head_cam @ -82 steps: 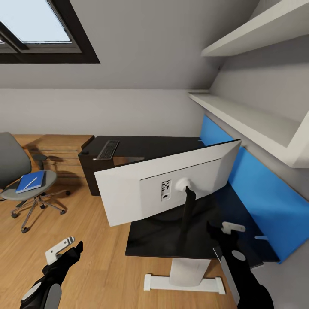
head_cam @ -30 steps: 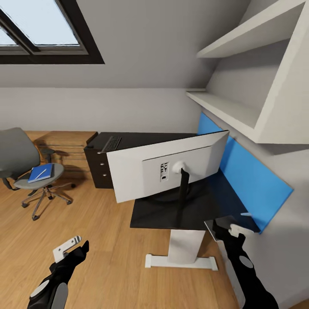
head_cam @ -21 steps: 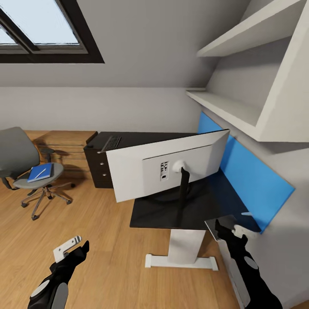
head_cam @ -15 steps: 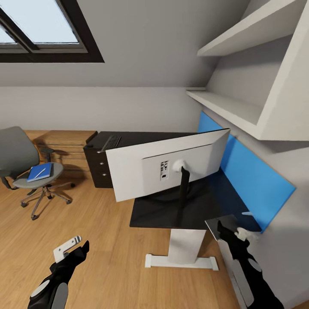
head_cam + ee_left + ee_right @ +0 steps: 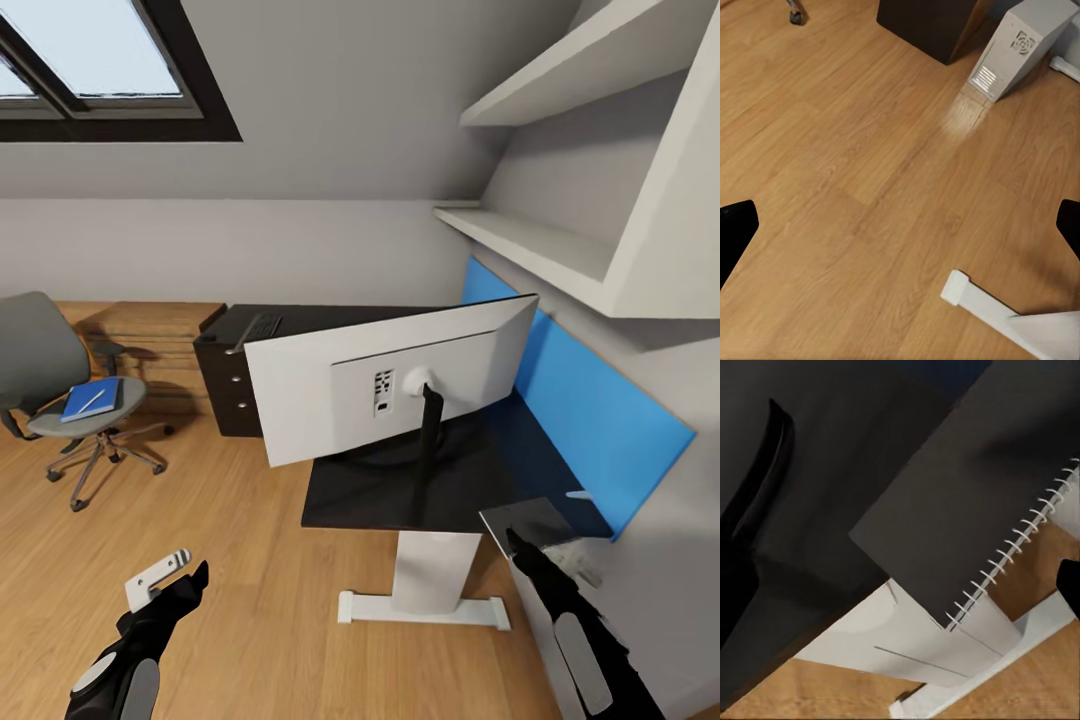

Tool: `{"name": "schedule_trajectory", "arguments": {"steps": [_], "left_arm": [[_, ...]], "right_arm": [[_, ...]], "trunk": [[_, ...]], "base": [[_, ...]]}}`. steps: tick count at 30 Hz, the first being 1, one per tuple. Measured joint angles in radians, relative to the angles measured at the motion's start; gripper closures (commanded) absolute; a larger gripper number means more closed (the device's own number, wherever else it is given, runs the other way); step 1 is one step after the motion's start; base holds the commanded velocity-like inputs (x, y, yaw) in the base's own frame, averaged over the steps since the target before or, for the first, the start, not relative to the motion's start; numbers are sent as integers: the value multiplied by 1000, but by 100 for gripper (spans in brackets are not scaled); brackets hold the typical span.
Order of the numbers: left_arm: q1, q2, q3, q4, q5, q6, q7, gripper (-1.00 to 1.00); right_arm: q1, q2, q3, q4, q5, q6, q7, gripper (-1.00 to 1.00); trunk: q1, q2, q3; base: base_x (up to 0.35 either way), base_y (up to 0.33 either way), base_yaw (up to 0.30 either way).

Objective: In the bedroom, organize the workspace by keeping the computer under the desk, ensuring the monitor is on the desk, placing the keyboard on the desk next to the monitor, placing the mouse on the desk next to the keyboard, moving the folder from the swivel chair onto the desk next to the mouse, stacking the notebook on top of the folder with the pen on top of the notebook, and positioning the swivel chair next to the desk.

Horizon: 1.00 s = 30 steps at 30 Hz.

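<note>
The step in hand looks to be the notebook (image 5: pixel 528 520): a dark-covered, spiral-bound book lying flat on the table (image 5: pixel 400 495) at its near right corner, overhanging the edge, to the right of the monitor (image 5: pixel 390 385) stand. The right gripper (image 5: pixel 548 560) hangs just beside that corner. Its fingers are apart, not clamped on the book: they are dark against dark, but the wrist camera catches a fingertip at each side of the frame. In that view the notebook's (image 5: pixel 952 502) white wire binding runs along one long side, set diagonally to the table edge.

The left gripper (image 5: pixel 165 585) hovers over the wooden floor (image 5: pixel 200 520) with fingers apart and empty; its camera sees the computer (image 5: pixel 1024 45) standing on the floor by the table's dark drawer block.

The folder (image 5: pixel 92 398), with the pen (image 5: pixel 95 402) on it, lies on the swivel chair (image 5: pixel 60 385), far left of the monitor. It probably has to reach the table first, so the notebook can go on top of it.
</note>
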Motion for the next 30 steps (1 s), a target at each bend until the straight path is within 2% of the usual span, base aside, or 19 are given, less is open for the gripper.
{"name": "schedule_trajectory", "arguments": {"steps": [8,10,11,13,25,30], "left_arm": [[0,0,0,0,0,0,0,-100],[0,0,0,0,0,0,0,-100],[0,1,-1,10,0,0,1,-100],[0,1,-2,19,0,0,1,-100],[0,1,-2,27,0,0,1,-100],[0,1,-3,28,0,0,1,-100]], "right_arm": [[0,-28,-73,11,-148,168,126,-100],[0,-36,-84,19,-172,201,141,-100],[0,-56,-116,41,-232,250,160,-100],[0,-69,-130,51,-278,266,164,-100],[0,-136,-143,121,-492,371,204,-100],[0,-150,-143,130,-524,379,217,-100]], "trunk": [[31,-56,-25],[38,-70,-31],[42,-77,-35],[50,-91,-41],[96,-175,-78],[115,-210,-94]], "base": [[0,0,0],[0,0,0],[0,0,0],[0,0,0],[0,0,0],[0,0,0]]}}
